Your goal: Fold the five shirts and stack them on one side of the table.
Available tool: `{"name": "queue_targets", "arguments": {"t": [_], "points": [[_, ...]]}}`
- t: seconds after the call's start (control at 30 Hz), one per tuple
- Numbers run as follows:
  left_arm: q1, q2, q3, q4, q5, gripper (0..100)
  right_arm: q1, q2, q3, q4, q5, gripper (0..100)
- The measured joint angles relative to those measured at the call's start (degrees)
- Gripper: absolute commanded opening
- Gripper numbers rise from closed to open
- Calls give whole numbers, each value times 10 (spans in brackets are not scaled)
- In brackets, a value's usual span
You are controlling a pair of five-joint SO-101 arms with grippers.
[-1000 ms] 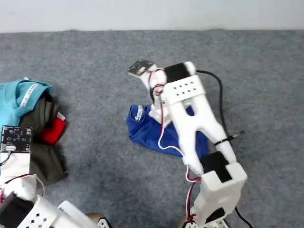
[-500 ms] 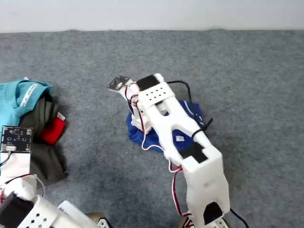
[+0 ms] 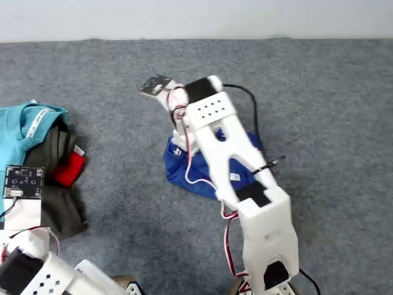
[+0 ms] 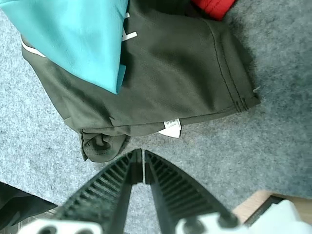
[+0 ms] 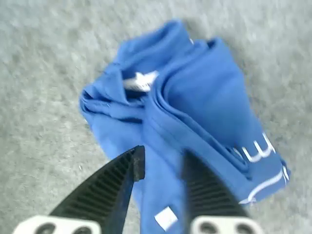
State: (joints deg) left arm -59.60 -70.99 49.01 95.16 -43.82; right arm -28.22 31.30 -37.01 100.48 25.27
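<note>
Where the blue shirt [image 3: 181,169] lies: in the middle of the grey table [image 3: 338,92], bunched into a small bundle, well apart from the pile at the left.
Pile: a teal shirt [image 3: 15,138], a dark shirt [image 3: 58,206] and a red shirt [image 3: 69,169], all touching each other.
Right pincer [image 5: 163,158]: its two jaws are a little apart and hold nothing. It hangs right over the blue shirt. We think the tips are some way above the cloth, but the view is blurry.
Left pincer [image 4: 142,155]: its jaws are pressed together with nothing between them. It hangs over bare table just beside the dark shirt.
Step we think is on: getting hold of the blue shirt.
How we do it well: we open the jaws wider, go down on the thick folded edge and pinch all the layers at once. Then the bundle does not fall open when we lift it.
What the right wrist view adds: the folds and the white letters, which the arm hides from above.
What the high view adds: how far the pile is from the blue shirt, and where both arms are.
</note>
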Motion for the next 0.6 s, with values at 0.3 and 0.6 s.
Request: {"name": "queue_targets", "arguments": {"t": [0.3,0.6], "points": [[0,0,0,0,0,15,170,0,18,0,50,9],[0,0,0,0,0,15,182,47,19,0,62,9]]}}
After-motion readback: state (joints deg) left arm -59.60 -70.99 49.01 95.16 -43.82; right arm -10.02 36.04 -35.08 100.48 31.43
